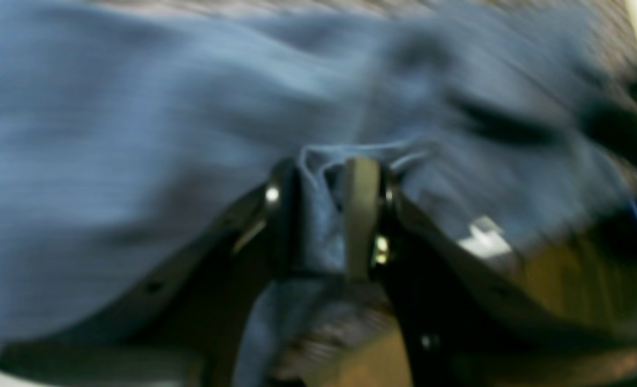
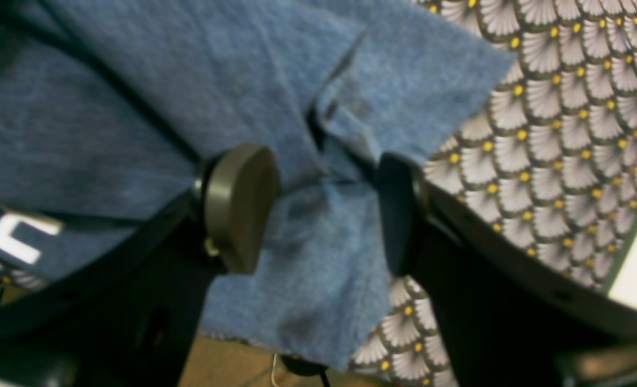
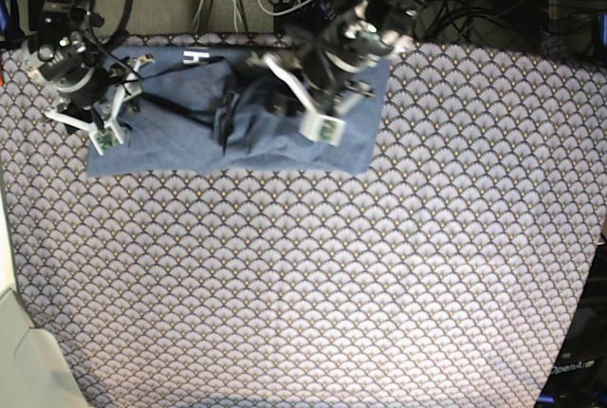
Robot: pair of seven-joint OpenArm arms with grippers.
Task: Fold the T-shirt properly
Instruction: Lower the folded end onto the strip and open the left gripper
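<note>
Slate-blue heathered T-shirt (image 3: 228, 119) spread along the upper edge of the base view, on the scallop-patterned grey table cover (image 3: 313, 275), stretching from upper left to just right of centre. White letter H (image 3: 196, 57) visible near its top edge. Cloth bunched into a raised ridge near the middle, flatter toward the lower right corner.

Left gripper (image 1: 329, 215), seen in the left wrist view: closed together on a pinched fold of the blue fabric, cloth squeezed between the pale pad and the dark one. Picture heavily blurred. Same arm in the base view at upper centre, over the bunched part.

Right gripper (image 2: 324, 209), seen in the right wrist view: pads standing apart, a fold of the shirt's edge lying between them; whether actually gripped, cannot tell. Patterned cover with yellow dots at the right of that frame, white lettering at lower left. Same arm in the base view at upper left, over the shirt's left end.
</note>
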